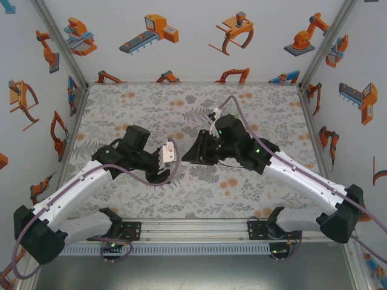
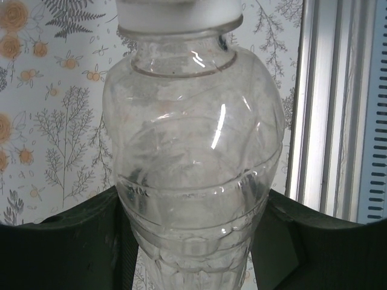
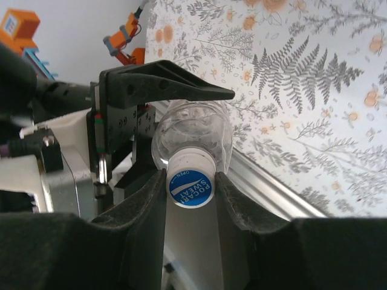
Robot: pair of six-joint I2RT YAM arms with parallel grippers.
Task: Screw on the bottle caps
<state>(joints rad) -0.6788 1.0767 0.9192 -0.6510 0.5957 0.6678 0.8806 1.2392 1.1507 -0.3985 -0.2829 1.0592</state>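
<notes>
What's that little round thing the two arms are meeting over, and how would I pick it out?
Find the flowery table, then its middle, where two black arms meet. The left tool grips a clear bottle; the right tool pinches the cap on its mouth. Unlike the see-through bottle, the cap is small, whitish, with a blue printed top.

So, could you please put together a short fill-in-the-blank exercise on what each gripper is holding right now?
1. The left gripper is shut on a clear plastic ____.
2. The right gripper is shut on the round whitish ____ at the neck.
3. The printed top facing the right wrist camera is ____ with white lettering.
Missing words: bottle; cap; blue.
</notes>
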